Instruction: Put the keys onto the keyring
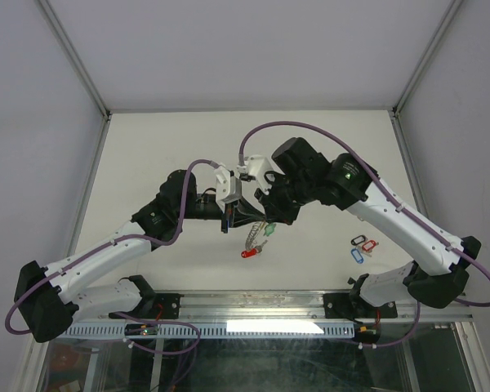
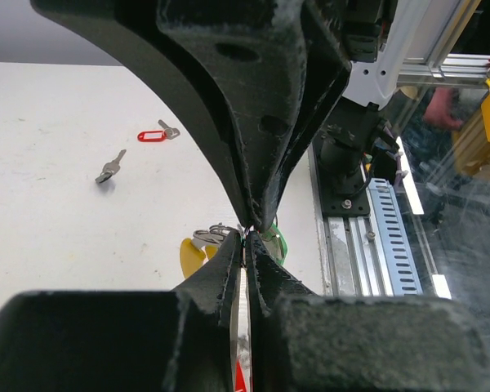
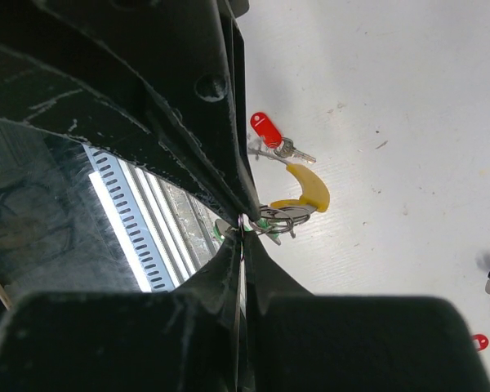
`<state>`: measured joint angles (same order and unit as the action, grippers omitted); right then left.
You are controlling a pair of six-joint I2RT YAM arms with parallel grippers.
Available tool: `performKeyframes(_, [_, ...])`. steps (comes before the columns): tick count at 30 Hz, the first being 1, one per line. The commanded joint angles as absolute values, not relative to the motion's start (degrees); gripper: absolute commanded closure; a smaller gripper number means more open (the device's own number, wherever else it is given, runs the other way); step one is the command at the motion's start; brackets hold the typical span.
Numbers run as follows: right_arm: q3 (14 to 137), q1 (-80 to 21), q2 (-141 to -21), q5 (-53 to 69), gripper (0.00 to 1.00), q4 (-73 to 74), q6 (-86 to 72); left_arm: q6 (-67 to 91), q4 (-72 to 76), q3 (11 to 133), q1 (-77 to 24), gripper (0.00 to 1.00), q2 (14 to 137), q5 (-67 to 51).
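left tool [image 2: 249, 230]: closed, tips pinched on the wire of the keyring [image 1: 252, 238]. right tool [image 3: 243, 224]: closed likewise, tips on the same wire, facing the left tool fingertip to fingertip above mid-desk. keyring: silvery coiled loop, held off the desk [image 1: 163, 147], hanging below the two tools. on or bunched at the keyring: green-tagged key [image 1: 267, 229] just under the tips; yellow tag [image 3: 308, 190] beside it; red-tagged key [image 1: 247, 253] at the low end. loose keys [image 1: 363, 247]: small group with dark, red and blue tags, flat on the desk, well apart to the right, near the right arm's base. rail [image 1: 261, 306]: along the desk's near edge.
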<state>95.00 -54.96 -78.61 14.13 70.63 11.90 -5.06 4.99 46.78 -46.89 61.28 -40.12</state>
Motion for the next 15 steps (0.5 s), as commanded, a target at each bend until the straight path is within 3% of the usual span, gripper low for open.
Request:
performKeyframes(1, [95.7,-55.4,-76.3,14.4,1.0,65.8,10.8,-5.7,6.5,49.3,-47.2,1.0,61.2,-41.3])
performKeyframes(8, [93.2,-55.4,-72.8,12.9,0.98,60.6,8.7,-4.6,6.7,49.1,-47.2,1.0,59.5,-36.6])
performKeyframes(15, [85.5,-55.4,-63.4,8.0,0.71,47.1,3.9,-0.4,12.2,46.9,-47.2,1.0,57.0,-30.7])
